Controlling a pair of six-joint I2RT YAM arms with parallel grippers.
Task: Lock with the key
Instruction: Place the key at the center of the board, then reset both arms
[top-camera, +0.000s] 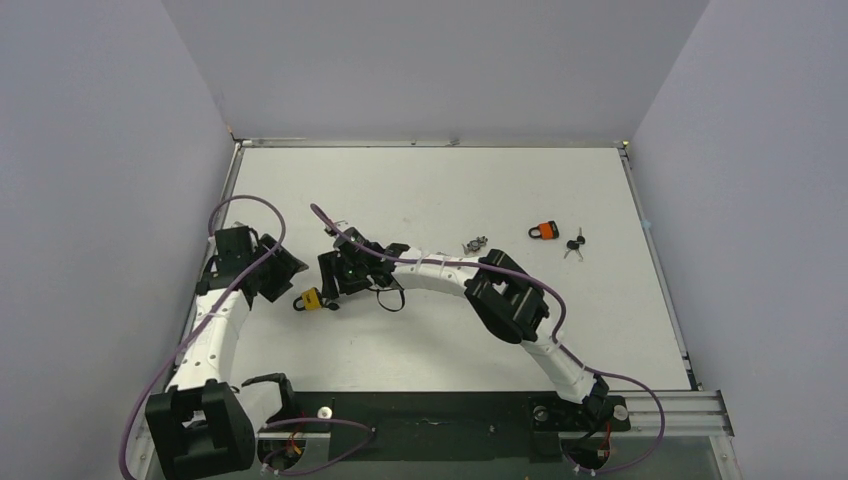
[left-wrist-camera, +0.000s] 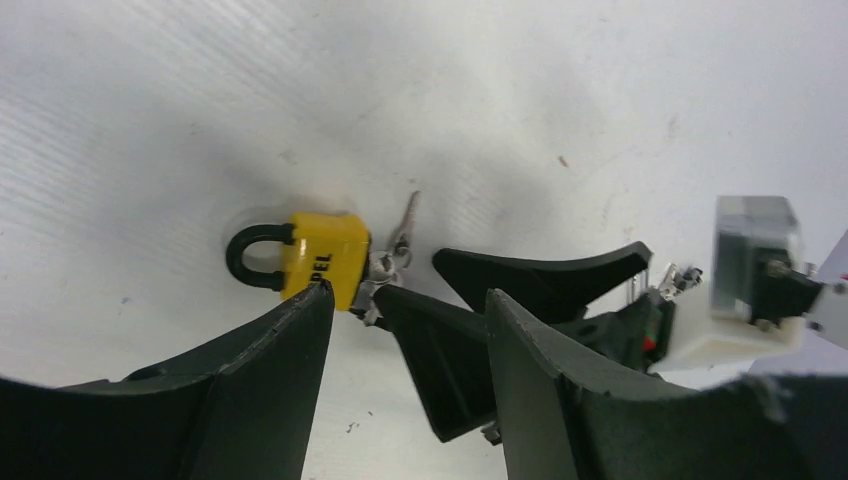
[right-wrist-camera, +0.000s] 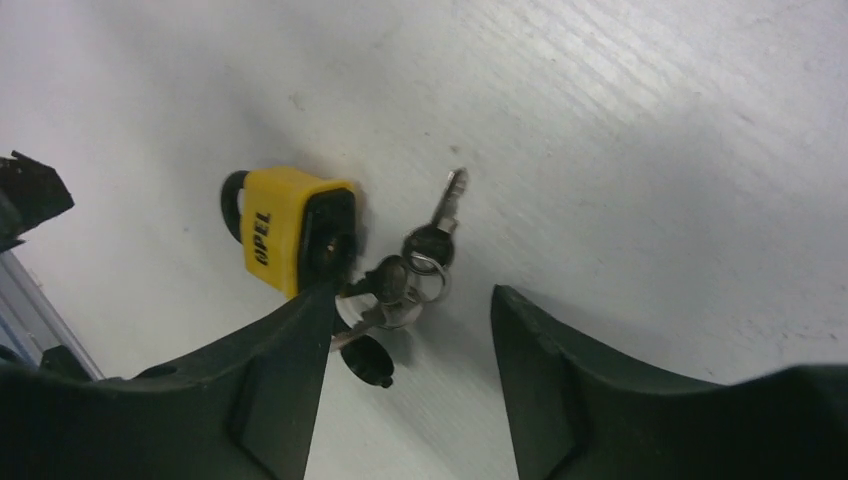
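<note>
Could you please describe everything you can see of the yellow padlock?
The yellow padlock lies flat on the white table, between the open left gripper and the open right gripper; neither holds it. Its body looks like yellow plastic with black lettering on one side. The black shackle appears seated at both ends. The opposite end face is black, and a bunch of keys rests against it; one key seems inserted.

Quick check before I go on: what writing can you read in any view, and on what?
"OPEL": black print on the yellow padlock, right wrist view.
"PEL": same print, partly hidden, left wrist view.
Orange padlock and the keys beside it: too small to read.
</note>
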